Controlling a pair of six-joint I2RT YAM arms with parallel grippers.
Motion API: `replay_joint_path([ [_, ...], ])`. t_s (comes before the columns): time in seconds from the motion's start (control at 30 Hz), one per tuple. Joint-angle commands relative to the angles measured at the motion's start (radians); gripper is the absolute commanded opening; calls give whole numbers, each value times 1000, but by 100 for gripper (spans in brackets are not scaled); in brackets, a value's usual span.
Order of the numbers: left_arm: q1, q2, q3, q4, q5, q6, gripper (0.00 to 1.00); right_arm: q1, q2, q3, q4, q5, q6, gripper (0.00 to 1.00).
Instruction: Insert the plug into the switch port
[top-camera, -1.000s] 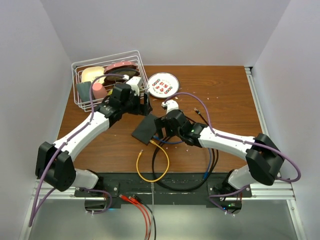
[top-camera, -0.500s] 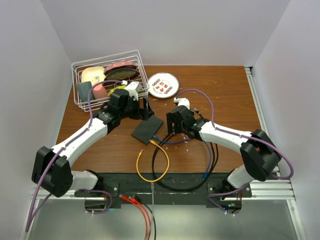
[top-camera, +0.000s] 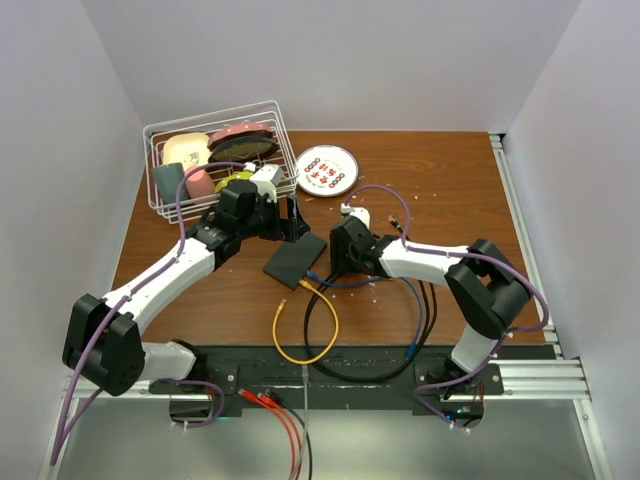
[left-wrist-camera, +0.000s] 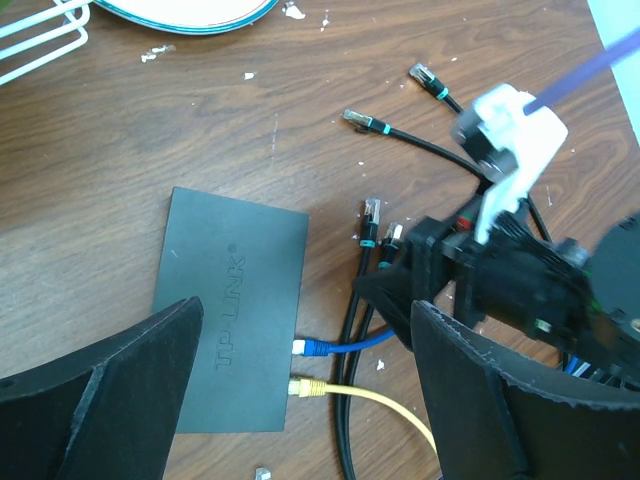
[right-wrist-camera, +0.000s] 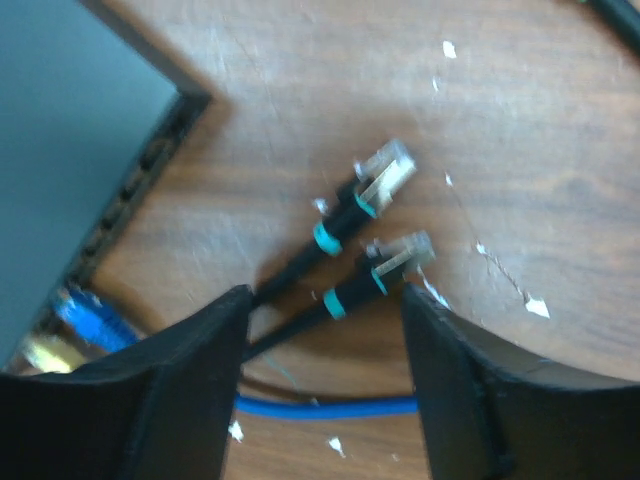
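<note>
Both arms wear smooth white tubular link shells (top-camera: 175, 265) joined by bulky black joint housings (top-camera: 110, 335). A loose purple cable (top-camera: 383, 187) trails back from each end effector. The left end effector (top-camera: 292, 222) and right end effector (top-camera: 345, 255) are matte black, with broad wedge-shaped black fingers (right-wrist-camera: 150, 400). A white plastic block (left-wrist-camera: 510, 135) sits just behind the right one.

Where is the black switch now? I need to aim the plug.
Top view: the black switch lies flat just left of centre, near the white wire basket, blue plug and yellow plug in its near-right edge.
</note>
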Motion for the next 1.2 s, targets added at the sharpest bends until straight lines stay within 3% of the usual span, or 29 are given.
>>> replay_joint_path([
  [0.0, -4, -35, -5, 51, 28, 4, 90, 21, 103, 65, -11, 35, 43, 62],
  [0.13, -4, -32, -3, 48, 35, 10, 90, 41, 198, 111, -33, 64, 54, 57],
  [0.27, -4, -29, 0, 36, 35, 19, 90, 45, 267, 134, -48, 87, 52, 23],
  [0.4, -4, -28, 7, 22, 19, 39, 90, 37, 293, 141, -97, 130, 31, 0],
  [0.63, -4, -22, 7, 23, 15, 42, 90, -70, 209, 116, -99, 148, -40, 0],
  [1.17, -4, -16, 21, 3, 6, 63, 90, -310, -50, 254, -199, 336, -281, 0],
])
